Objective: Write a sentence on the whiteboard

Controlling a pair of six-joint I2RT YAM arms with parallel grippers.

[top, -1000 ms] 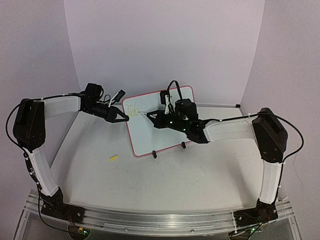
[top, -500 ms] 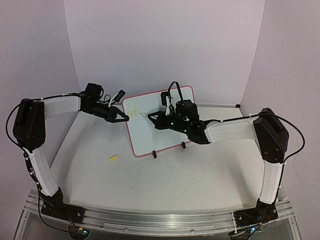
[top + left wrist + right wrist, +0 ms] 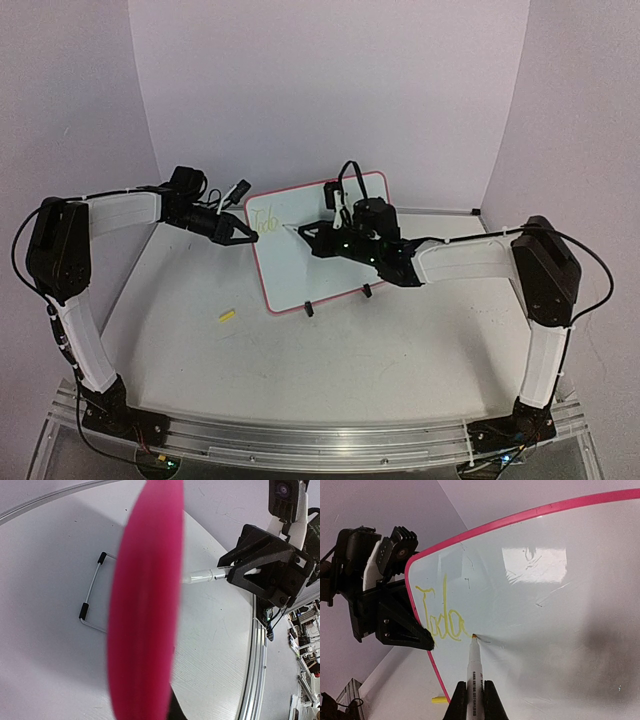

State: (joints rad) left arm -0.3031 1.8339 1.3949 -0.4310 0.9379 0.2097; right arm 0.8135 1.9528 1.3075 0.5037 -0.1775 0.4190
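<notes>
Clamping a marker [image 3: 472, 667] in the right hand [image 3: 474, 694], tip touching the whiteboard [image 3: 560, 605] just ahead of that hand, beside the yellow sentence [image 3: 442, 618] "Toda"; pinching its red frame edge in the closed left hand [image 3: 247, 236].

A: What's in front of the left claw [image 3: 161, 715]?
B: The whiteboard [image 3: 145, 605], edge-on. Blurred pink band, v. close, runs top to bottom.
A: Ahead-left of the claw?
B: A wire foot [image 3: 92, 600] w/ black caps, on the white counter [image 3: 45, 555].
A: Ahead-right?
B: The right claw [image 3: 239, 573], clamped on a marker [image 3: 205, 574], tip twd the board. Contact: can't tell.
</notes>
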